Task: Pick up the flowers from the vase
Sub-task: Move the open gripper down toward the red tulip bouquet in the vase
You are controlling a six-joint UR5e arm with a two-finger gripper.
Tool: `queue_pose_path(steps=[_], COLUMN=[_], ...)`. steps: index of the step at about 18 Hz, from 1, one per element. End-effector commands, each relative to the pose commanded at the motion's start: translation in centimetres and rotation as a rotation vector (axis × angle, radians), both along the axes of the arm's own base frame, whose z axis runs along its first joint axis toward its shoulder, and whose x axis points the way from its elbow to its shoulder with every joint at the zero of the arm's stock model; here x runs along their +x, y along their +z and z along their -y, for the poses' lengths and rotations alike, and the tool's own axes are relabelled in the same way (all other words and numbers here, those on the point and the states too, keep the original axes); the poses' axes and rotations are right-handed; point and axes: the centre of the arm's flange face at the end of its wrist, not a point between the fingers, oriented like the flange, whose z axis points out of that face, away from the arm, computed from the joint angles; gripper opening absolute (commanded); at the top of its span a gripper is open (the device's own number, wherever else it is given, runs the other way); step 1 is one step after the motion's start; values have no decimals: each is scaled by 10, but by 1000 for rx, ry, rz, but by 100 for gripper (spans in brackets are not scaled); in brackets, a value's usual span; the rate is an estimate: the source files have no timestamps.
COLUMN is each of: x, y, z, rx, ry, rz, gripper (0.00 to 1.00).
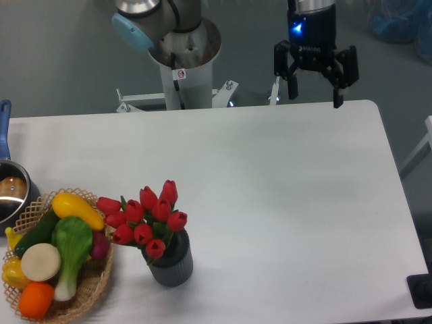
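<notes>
While my gripper (315, 88) hangs wide apart and empty over the table's far edge, nothing is done yet: the flowers (144, 217) stand in the vase (172, 263) near the front, beside the basket (94, 287), well away.

flowers (143, 220) sitting in vase (171, 262); basket (94, 287) lying just left of vase, pot (12, 192) sitting further left behind; gripper (315, 91) hanging far behind-right.
</notes>
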Motion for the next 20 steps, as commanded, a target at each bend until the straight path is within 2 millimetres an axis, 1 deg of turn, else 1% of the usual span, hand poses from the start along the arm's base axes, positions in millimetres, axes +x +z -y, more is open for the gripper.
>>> queue_pose_path(steps=[8, 12, 13, 15, 19, 20], x=[-1, 2, 3, 5, 8, 8], y=[-4, -19, -19, -25, -24, -20], z=[-4, -6, -6, -6, -15, -17], rx=[33, 104, 108, 114, 224, 254], ry=[-15, -8, -8, 3, 66, 85], rz=[22, 72, 73, 93, 182, 201], gripper=[100, 100, 100, 100, 100, 100])
